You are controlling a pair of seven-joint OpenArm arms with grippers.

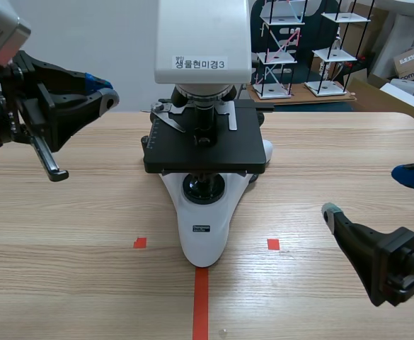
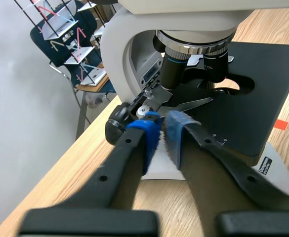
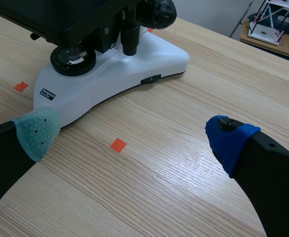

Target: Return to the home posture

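A white microscope (image 1: 203, 42) with a black stage (image 1: 205, 149) stands in the middle of the wooden table (image 1: 65, 234). My left gripper (image 1: 102, 88) is raised to the left of the microscope's head, its blue pads close together with nothing between them. In the left wrist view this gripper (image 2: 162, 133) is just short of the microscope arm (image 2: 129, 54) and the stage (image 2: 253, 94). My right gripper (image 1: 369, 193) hangs low at the right, wide open and empty. In the right wrist view its fingers (image 3: 132, 138) straddle bare table, with the microscope base (image 3: 119, 69) ahead of them.
Orange-red tape marks (image 1: 201, 304) lie in front of the microscope base. Behind the table's far edge stand wire racks (image 1: 281, 57) and cardboard boxes (image 1: 412, 64). A dark chair (image 2: 60, 44) and a wall lie past the table's far edge.
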